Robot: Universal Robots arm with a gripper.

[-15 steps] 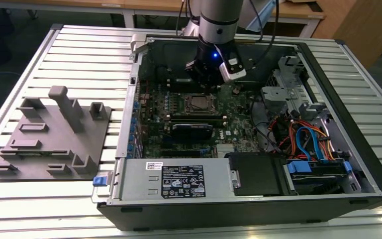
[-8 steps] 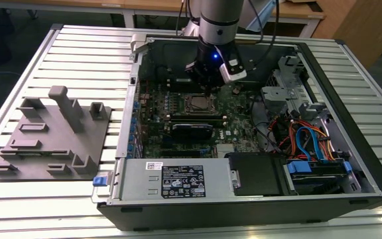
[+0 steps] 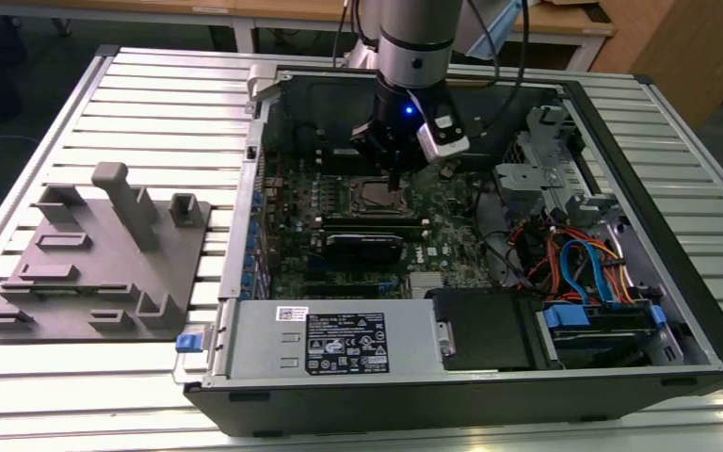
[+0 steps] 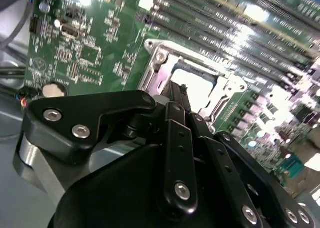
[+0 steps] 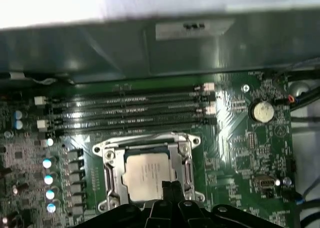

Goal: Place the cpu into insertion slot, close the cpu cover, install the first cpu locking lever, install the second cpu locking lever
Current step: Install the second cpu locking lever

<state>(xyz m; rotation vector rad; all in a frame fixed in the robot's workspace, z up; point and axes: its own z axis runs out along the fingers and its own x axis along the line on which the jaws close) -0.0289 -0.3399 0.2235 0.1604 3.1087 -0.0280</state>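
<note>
Black gripper [image 5: 170,192] fingers pressed together, holding nothing, tips just above the socket edge | cpu [image 5: 148,175] seated in its motherboard [image 5: 240,153] socket (dull silver top showing) | cpu cover [image 5: 111,174] lies flat, framing the chip | memory slots [image 5: 130,112] beside socket | open computer case [image 3: 663,217] on slatted table [image 3: 148,122]

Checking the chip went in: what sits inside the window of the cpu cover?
In the first wrist view the cpu lies inside the cpu cover, its dull metal top showing. The tool hides the chip's near edge, and the socket beneath is covered.
</note>
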